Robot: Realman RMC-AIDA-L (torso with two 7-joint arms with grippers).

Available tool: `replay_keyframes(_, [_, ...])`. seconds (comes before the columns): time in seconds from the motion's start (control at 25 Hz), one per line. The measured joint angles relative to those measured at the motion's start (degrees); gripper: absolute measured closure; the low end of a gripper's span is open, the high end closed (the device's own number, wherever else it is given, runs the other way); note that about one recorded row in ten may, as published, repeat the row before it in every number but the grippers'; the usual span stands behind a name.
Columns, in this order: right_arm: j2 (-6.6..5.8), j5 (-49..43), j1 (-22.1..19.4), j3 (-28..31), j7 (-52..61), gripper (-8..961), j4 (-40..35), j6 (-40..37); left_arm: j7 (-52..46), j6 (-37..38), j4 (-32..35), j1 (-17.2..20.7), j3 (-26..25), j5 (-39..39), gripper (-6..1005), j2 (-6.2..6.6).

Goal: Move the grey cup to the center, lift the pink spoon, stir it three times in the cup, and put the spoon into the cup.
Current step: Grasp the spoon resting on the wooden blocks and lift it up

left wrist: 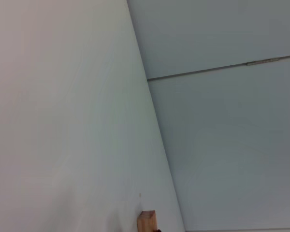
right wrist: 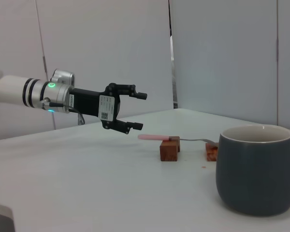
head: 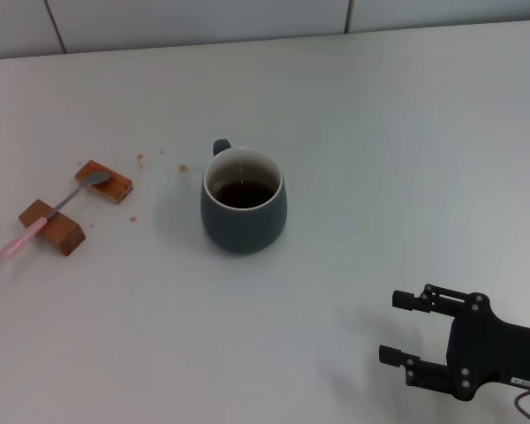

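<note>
Head view first: cup (head: 244, 200) found?

Yes. Stands upright around the middle of table (head: 380, 132), loop handle on the far side, dark liquid (head: 243, 193) inside. Looks centred already, so on to lifting spoon, at a guess.

And spoon (head: 53, 212)?

Lies well left of cup, bridging two blocks (head: 104, 181). Metal bowl on the far block, pink handle overhanging the near one toward the near left. Touched by neither gripper.

Grippers, then?

Right gripper (head: 389, 327): hangs at near right, well apart from cup, jaws spread wide, gripping nothing. Left gripper (right wrist: 142, 111): absent from head view, caught in right wrist view, hovering above table near spoon's pink end without touching, jaws likewise wide and empty.

How best to take spoon?

Use left, being nearest. Come down over the overhanging pink end, where spoon hangs free of table. Pinch across the pink part, not the thin metal neck. Close gently, then lift straight up to avoid dragging or tipping blocks. Keep bowl end low for stirring. Go slowly inside cup, given the liquid, and stay off the rim.

Any writing to read?

Only white stickers (right wrist: 105, 106) on both grippers' bodies, print too small to make out. Nothing on cup or blocks.
</note>
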Motion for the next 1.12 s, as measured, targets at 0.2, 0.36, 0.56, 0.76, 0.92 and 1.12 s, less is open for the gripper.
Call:
replay_keyframes(0.2, [0.0,0.0,0.07,0.0,0.0,248,0.0,0.0,-0.1,-0.43,-0.72,-0.1,0.73,0.05,204,0.0])
replay_keyframes(0.36, [0.0,0.0,0.12,0.0,0.0,248,0.0,0.0,-0.52,-1.23,-1.32,-0.25,1.51,0.07,204,-0.18])
replay_keyframes(0.56, [0.0,0.0,0.21,0.0,0.0,248,0.0,0.0,-0.87,-2.46,-1.96,-0.27,1.91,0.09,204,-0.4])
replay_keyframes(0.76, [0.0,0.0,0.35,0.0,0.0,248,0.0,0.0,-0.89,-3.03,-2.85,-0.22,2.14,0.1,203,-0.5])
replay_keyframes(0.92, [0.0,0.0,0.56,0.0,0.0,248,0.01,0.04,-0.89,-3.23,-3.25,-0.27,2.4,0.1,204,-0.51])
replay_keyframes(1.12, [0.0,0.0,0.81,-0.08,0.0,248,0.03,0.21,-1.55,-3.77,-5.05,-0.73,2.87,0.1,203,-0.71])
